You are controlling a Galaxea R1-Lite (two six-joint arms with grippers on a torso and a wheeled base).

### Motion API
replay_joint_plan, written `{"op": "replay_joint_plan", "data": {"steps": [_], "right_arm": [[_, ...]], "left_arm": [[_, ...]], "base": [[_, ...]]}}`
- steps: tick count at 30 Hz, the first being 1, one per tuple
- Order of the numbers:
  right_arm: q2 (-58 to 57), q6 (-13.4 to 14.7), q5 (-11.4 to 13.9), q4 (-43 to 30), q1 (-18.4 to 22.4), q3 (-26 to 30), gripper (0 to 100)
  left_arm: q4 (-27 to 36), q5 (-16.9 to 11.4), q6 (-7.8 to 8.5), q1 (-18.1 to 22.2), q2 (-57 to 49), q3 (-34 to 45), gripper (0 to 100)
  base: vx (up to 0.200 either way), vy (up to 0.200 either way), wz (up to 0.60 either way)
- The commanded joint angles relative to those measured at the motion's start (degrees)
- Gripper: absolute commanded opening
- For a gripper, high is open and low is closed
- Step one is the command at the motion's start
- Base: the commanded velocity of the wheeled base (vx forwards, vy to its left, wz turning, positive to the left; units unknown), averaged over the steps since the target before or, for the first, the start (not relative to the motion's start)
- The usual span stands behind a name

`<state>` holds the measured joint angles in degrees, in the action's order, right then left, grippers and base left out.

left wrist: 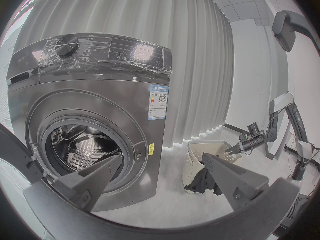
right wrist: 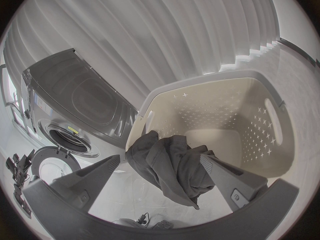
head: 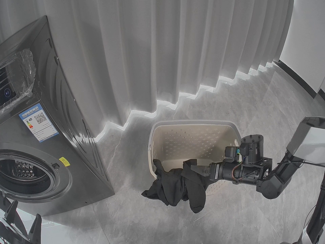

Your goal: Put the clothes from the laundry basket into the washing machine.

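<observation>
A dark garment [head: 176,187] hangs over the front rim of the cream laundry basket [head: 189,122] and spills onto the floor. My right gripper [head: 193,169] slants downward at the basket's front right, open, its fingertips at the cloth. In the right wrist view the garment [right wrist: 170,167] bunches between the spread fingers [right wrist: 220,174] of the right gripper [right wrist: 160,156]. The grey washing machine [head: 50,146] stands at the left with its drum [left wrist: 83,147] exposed. My left gripper [left wrist: 162,156] is low in front of it, open, nothing between its fingers.
The washer's round door [right wrist: 53,160] lies swung open beside the drum opening. White curtains [head: 152,51] hang behind machine and basket. Bare grey tile floor [head: 128,214] separates the basket from the washer.
</observation>
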<state>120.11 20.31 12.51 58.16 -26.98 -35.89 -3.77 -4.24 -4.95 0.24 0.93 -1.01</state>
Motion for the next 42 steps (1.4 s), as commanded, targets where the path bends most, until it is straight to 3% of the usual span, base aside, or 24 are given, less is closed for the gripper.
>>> {"op": "replay_joint_plan", "data": {"steps": [1,22,23,42], "right_arm": [[4.25,-0.01,-0.38,0.90,-1.59,-1.46,100],[11.46,0.17,-0.64,2.92,-2.99,-5.24,100],[11.90,0.17,-0.64,3.63,-2.99,-5.24,0],[11.55,-0.45,-1.78,4.15,-1.85,-4.63,0]], "left_arm": [[-0.01,0.02,0.03,0.02,-0.75,0.92,100],[-0.01,0.11,0.12,0.02,-0.75,0.92,100],[-0.01,0.20,0.12,0.02,-0.75,0.92,100],[-0.01,0.29,0.12,0.02,-0.75,0.92,100]], "base": [[0.000,0.000,0.00],[0.000,0.000,0.00],[0.000,0.000,0.00],[0.000,0.000,0.00]]}}
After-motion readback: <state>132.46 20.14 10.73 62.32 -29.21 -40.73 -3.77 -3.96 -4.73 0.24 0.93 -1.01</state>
